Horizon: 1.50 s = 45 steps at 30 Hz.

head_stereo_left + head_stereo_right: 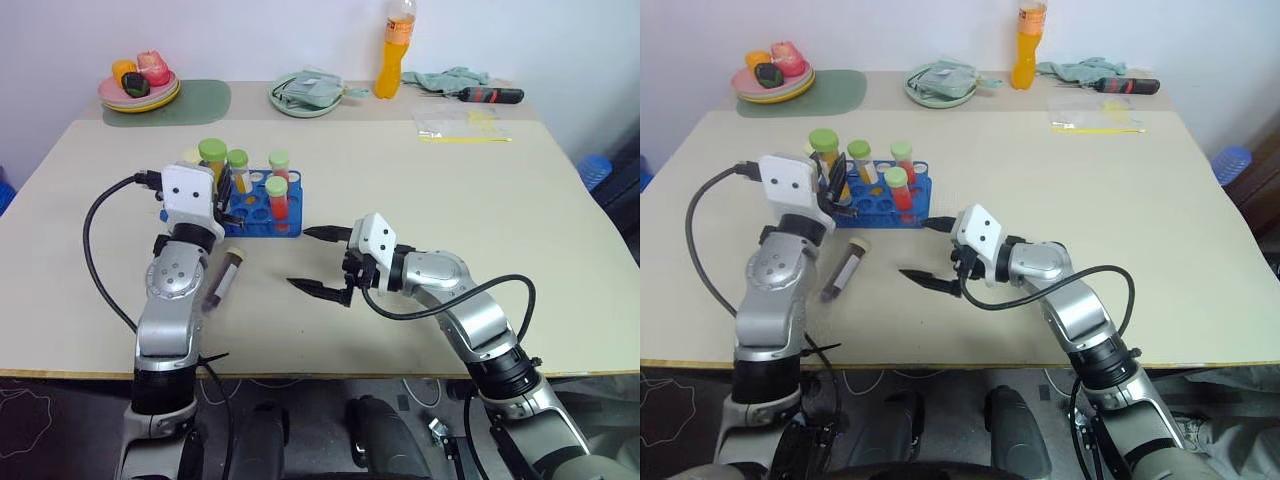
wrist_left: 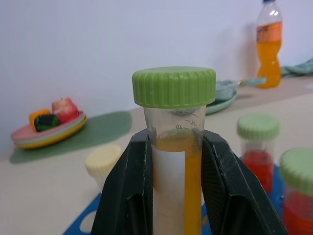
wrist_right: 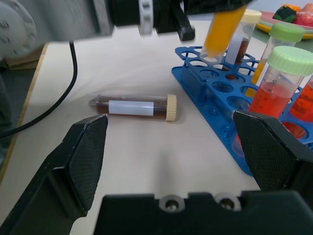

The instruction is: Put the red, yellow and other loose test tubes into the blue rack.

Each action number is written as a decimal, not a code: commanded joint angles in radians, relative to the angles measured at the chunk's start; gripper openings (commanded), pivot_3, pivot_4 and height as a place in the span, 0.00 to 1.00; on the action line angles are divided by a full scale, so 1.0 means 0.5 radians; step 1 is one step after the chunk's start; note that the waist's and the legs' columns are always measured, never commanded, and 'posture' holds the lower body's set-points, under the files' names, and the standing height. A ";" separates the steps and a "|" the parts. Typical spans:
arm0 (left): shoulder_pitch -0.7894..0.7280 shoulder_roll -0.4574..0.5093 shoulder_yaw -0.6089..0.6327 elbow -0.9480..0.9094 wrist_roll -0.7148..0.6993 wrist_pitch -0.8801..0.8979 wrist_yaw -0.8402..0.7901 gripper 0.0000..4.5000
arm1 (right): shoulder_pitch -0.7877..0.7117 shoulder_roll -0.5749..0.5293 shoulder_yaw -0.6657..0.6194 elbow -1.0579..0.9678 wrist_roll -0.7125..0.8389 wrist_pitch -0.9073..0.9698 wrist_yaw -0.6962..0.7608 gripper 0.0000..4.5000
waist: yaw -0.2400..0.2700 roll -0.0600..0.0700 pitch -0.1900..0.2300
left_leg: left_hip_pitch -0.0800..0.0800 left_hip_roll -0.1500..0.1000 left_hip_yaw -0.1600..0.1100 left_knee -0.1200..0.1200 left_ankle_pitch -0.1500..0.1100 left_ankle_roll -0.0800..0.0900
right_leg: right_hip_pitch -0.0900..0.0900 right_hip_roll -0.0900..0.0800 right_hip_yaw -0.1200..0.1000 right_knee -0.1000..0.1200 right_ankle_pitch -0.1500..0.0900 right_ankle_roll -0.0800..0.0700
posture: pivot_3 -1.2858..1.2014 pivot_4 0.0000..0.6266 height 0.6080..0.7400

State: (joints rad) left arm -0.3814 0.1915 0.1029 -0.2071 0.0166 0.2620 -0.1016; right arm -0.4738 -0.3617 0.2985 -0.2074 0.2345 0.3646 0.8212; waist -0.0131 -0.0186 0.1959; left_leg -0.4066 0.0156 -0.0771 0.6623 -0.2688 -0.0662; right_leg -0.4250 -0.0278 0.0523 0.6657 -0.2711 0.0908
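The left gripper (image 2: pixel 171 196) clamps a green-capped clear plastic tube of yellow liquid (image 2: pixel 175 147) upright over the low blue plastic rack's (image 3: pixel 205 81) near-left holes. Centre its tip over one hole, then lower straight. The right gripper (image 1: pixel 322 262) waits wide open, empty.

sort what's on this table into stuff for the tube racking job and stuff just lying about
Job:
- blue rack with tubes standing in it
- yellow tube, green cap, clamped in the left tool above the rack
- dark tube, cream cap, lying on the table
- right tool, open

Lying about:
- plates of toy food
- orange drink bottle
- screwdriver
- green cloth
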 commanded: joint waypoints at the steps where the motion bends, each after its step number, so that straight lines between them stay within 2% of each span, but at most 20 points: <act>1: -0.085 -0.007 -0.053 0.080 0.027 -0.109 0.010 0.17 | -0.013 0.024 -0.030 -0.063 0.003 -0.007 -0.036 1.00 | -0.001 0.000 0.000 | 0.000 0.000 0.000 0.000 0.000 0.000 | 0.000 0.000 0.000 0.000 0.000 0.000 | 0.52 0.24 1.00; 10: -0.159 -0.035 -0.082 0.297 -0.003 -0.139 0.011 0.17 | 0.009 0.026 -0.034 -0.096 0.010 0.014 -0.098 1.00 | -0.006 0.000 0.000 | 0.000 0.000 0.000 0.000 0.000 0.000 | 0.000 0.001 0.000 0.000 0.000 0.000 | 0.52 0.24 1.00; 21: -0.101 0.043 -0.103 0.252 0.099 -0.111 0.051 0.17 | 0.003 0.031 -0.026 -0.088 0.026 0.012 -0.092 1.00 | -0.005 0.001 0.000 | 0.001 0.000 0.000 0.000 0.000 0.000 | 0.000 0.000 0.000 0.001 0.000 0.000 | 0.52 0.24 1.00; 30: -0.085 -0.033 -0.055 0.221 -0.052 -0.051 0.022 0.17 | 0.000 0.043 -0.014 -0.077 0.031 0.008 -0.077 1.00 | -0.005 0.001 0.000 | 0.001 0.000 0.000 0.000 0.000 0.000 | 0.000 0.000 0.000 0.001 0.000 0.000 | 0.52 0.24 1.00; 39: -0.082 -0.019 -0.079 0.263 0.004 -0.097 0.047 0.17 | 0.007 0.046 -0.016 -0.092 0.026 0.019 -0.081 1.00 | -0.005 0.001 -0.001 | 0.001 0.000 0.000 0.000 0.000 0.000 | 0.000 0.000 0.000 0.000 0.000 0.000 | 0.52 0.24 1.00; 41: -0.081 -0.027 -0.072 0.278 -0.004 -0.120 0.051 0.40 | 0.011 0.044 -0.015 -0.098 0.025 0.019 -0.081 1.00 | -0.004 0.000 0.000 | 0.001 0.000 0.000 0.000 0.000 0.000 | 0.000 0.000 0.000 0.001 0.000 0.000 | 0.52 0.24 1.00; 42: -0.080 -0.036 -0.064 0.283 -0.018 -0.132 0.054 0.49 | 0.010 0.044 -0.015 -0.098 0.024 0.018 -0.080 1.00 | -0.003 0.000 0.000 | 0.001 0.000 -0.001 0.000 0.000 0.000 | 0.000 0.000 0.000 0.001 0.000 0.000 | 0.52 0.24 1.00; 45: -0.076 -0.065 -0.012 0.223 -0.063 -0.212 0.087 0.87 | 0.012 0.040 -0.015 -0.106 0.023 0.017 -0.080 1.00 | -0.003 0.000 0.000 | 0.001 0.000 0.000 0.000 0.000 0.000 | 0.000 0.000 0.000 0.000 0.000 0.000 | 0.52 0.24 1.00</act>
State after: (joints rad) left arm -0.4243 0.1677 0.0664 -0.0463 0.0057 0.2037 -0.0754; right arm -0.4700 -0.3465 0.2983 -0.2128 0.2385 0.3785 0.7820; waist -0.0147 -0.0183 0.1957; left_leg -0.4063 0.0157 -0.0773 0.6623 -0.2688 -0.0663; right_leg -0.4248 -0.0277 0.0522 0.6659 -0.2711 0.0909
